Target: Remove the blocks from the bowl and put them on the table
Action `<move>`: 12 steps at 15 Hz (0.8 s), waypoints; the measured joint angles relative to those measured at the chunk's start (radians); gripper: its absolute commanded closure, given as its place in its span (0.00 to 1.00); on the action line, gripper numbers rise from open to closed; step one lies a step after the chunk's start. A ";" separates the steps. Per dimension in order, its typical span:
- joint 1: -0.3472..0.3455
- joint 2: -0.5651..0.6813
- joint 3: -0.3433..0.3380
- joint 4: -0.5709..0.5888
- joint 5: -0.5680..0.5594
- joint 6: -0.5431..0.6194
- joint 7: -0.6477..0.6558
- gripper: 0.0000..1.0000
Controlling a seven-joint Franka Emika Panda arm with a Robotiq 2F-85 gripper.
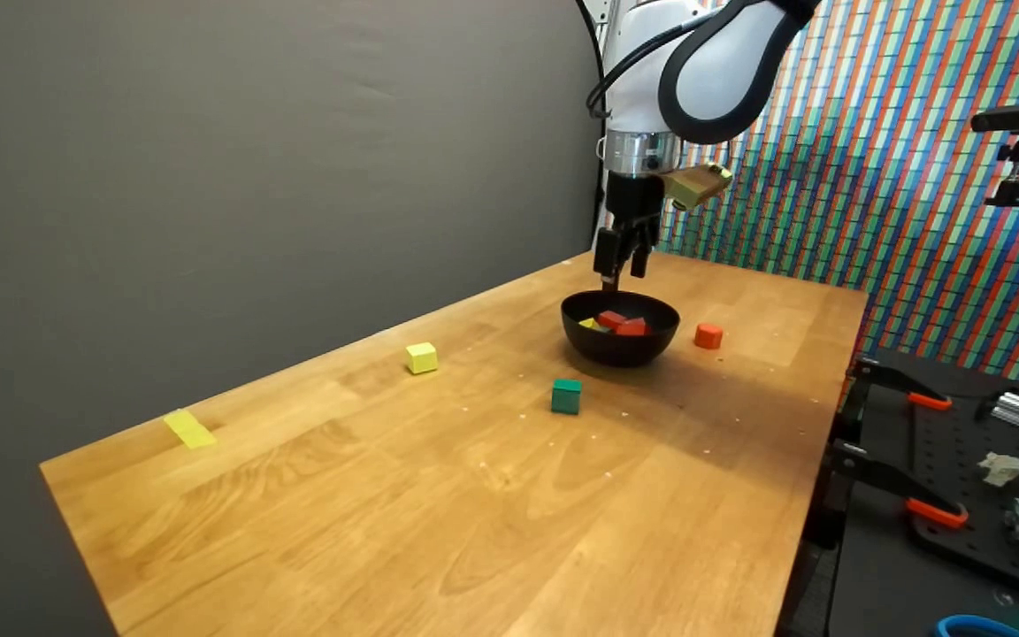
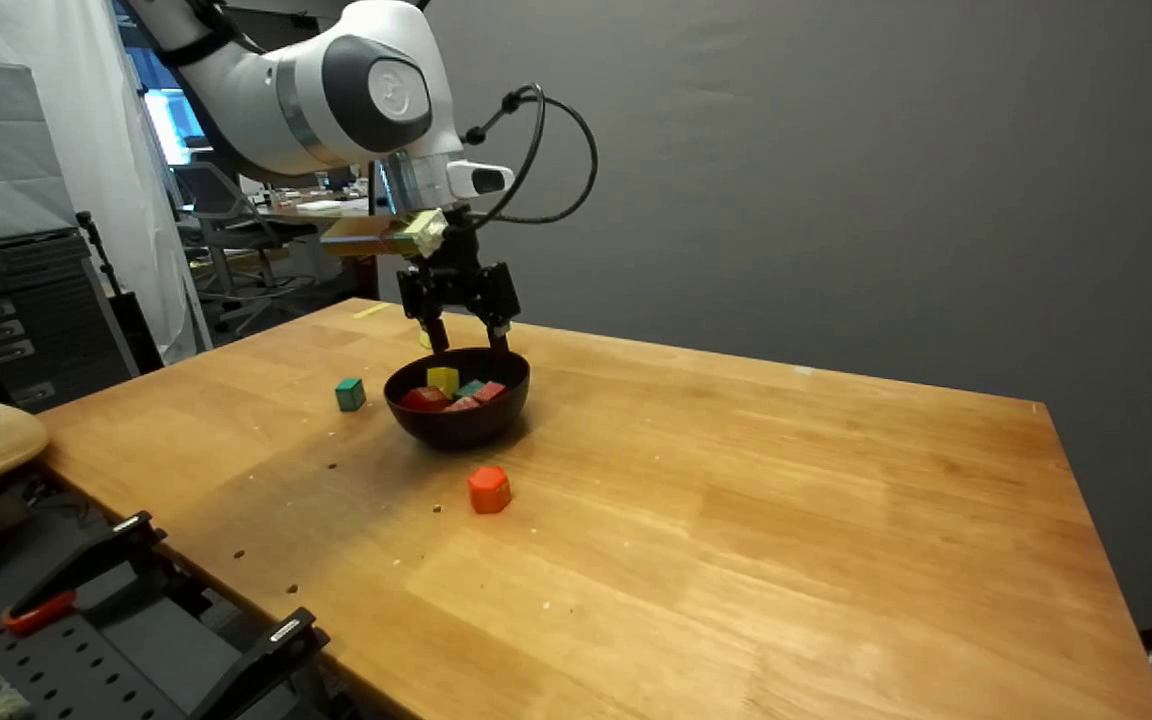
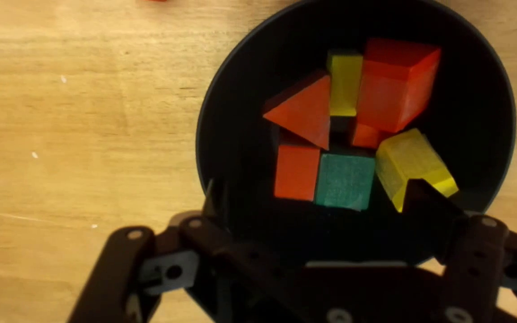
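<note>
Two yellow blocks show inside the black bowl in the wrist view, with a green block and red blocks (one triangular); an exterior view shows just one yellow block there. Both exterior views show green and orange blocks on the tabletop. The end effector, fingers spread, hangs near the bowl's rim.

One bowl, and inside it two yellow blocks, one green block, three red blocks clearly, plus a red sliver I can't call! Out on the tabletop, three more: one green cube, one orange hexagon, one yellow cube near a long edge. One yellow strip by a corner; two fingers!
</note>
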 measured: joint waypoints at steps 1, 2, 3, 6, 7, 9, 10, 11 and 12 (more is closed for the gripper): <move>-0.001 0.022 0.000 0.014 0.000 -0.001 -0.027 0.00; -0.001 0.045 0.000 0.031 0.000 -0.003 -0.048 0.00; -0.002 0.068 0.000 0.051 0.003 -0.006 -0.064 0.00; -0.009 0.126 0.001 0.113 0.042 -0.032 -0.103 0.00; -0.014 0.141 0.003 0.130 0.060 -0.045 -0.115 0.00; -0.024 0.166 0.006 0.155 0.089 -0.069 -0.131 0.04; -0.030 0.175 0.010 0.162 0.105 -0.081 -0.138 0.28; -0.036 0.183 0.012 0.169 0.118 -0.091 -0.142 0.28; -0.043 0.188 0.016 0.173 0.133 -0.102 -0.147 0.30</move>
